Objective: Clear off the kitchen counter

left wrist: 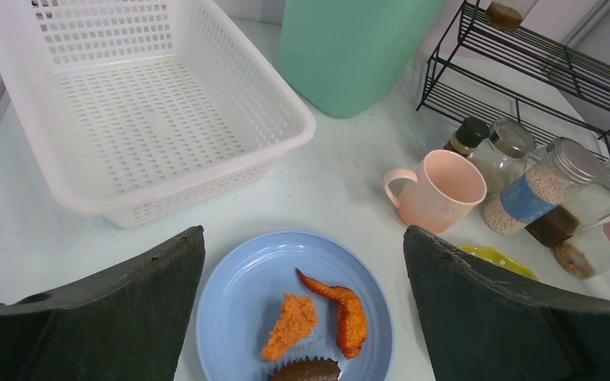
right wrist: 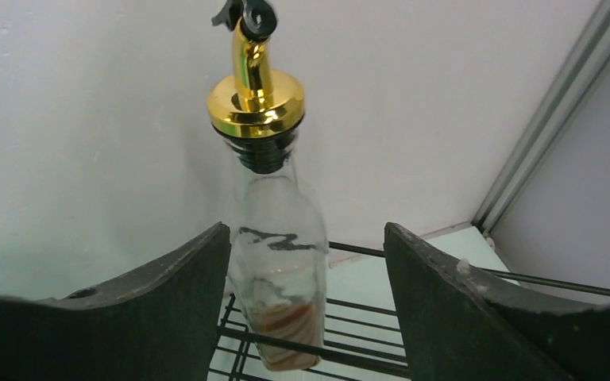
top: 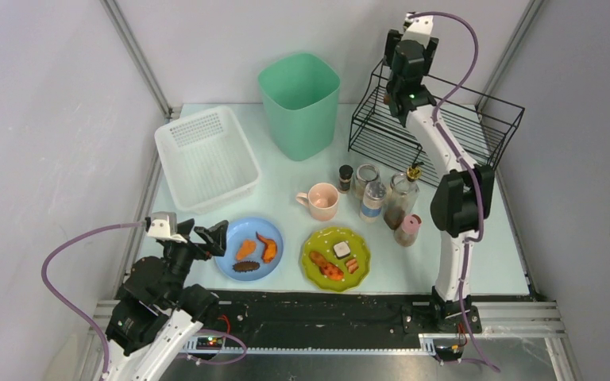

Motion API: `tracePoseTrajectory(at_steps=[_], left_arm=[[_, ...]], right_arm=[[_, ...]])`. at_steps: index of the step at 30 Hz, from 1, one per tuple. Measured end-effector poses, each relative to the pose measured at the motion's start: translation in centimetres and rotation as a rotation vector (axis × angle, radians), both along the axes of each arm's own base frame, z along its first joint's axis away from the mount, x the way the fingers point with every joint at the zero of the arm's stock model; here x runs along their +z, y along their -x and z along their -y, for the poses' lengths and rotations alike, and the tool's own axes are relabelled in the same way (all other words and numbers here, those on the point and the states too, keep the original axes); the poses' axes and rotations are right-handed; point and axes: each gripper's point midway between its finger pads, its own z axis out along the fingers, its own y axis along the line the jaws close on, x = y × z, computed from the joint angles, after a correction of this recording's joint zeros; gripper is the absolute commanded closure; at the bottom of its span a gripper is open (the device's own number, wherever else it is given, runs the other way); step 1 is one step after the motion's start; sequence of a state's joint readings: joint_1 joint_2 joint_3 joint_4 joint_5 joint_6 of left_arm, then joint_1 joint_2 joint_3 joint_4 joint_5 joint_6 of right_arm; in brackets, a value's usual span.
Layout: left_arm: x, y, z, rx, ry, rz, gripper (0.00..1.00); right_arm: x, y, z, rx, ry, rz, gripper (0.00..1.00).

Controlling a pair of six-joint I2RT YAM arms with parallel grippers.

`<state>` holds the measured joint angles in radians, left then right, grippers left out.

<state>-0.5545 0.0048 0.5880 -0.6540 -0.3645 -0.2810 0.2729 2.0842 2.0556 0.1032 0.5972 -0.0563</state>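
The right claw (right wrist: 306, 230) is spread wide, with one finger on each side of a tall clear glass bottle with a gold spout (right wrist: 274, 270). The bottle points straight up and seems to stand on the black wire rack (top: 484, 119). Far below the claw, back toward its base, lies the pale mint-white kitchen counter (top: 282, 178) with small glass jars (top: 373, 198) on it. This arm is nearer them, so I think they come next. The left claw (left wrist: 303, 230) is spread too, over a round blue plate (left wrist: 238, 294).
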Motion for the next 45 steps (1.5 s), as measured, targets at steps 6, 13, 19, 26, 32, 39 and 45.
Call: tracePoseTrajectory(at_steps=[6,13,19,26,32,39,45], left_arm=[[0.0,0.0,0.0,0.0,0.0,0.0,0.02],[0.0,0.0,0.0,0.0,0.0,0.0,0.02],[0.0,0.0,0.0,0.0,-0.001,0.0,0.02],[0.0,0.0,0.0,-0.001,-0.001,0.0,0.02],[0.0,0.0,0.0,-0.002,-0.001,0.0,0.02],[0.0,0.0,0.0,-0.002,-0.001,0.0,0.02],[0.0,0.0,0.1,-0.005,-0.001,0.0,0.02]], right_arm=[[2.6,3.7,0.4,0.014,0.003,0.007,0.19],[7.8,11.4,0.7,0.085,0.002,0.057,0.19],[9.2,19.5,0.2,0.205,0.005,0.05,0.19],[7.6,27.6,-0.9,0.395,0.039,-0.033,0.15],[5.6,33.5,-0.4,0.499,0.046,-0.111,0.14],[0.1,38.7,0.2,0.565,0.01,-0.213,0.14],[-6.4,40.5,-0.4,0.615,-0.016,-0.365,0.14]])
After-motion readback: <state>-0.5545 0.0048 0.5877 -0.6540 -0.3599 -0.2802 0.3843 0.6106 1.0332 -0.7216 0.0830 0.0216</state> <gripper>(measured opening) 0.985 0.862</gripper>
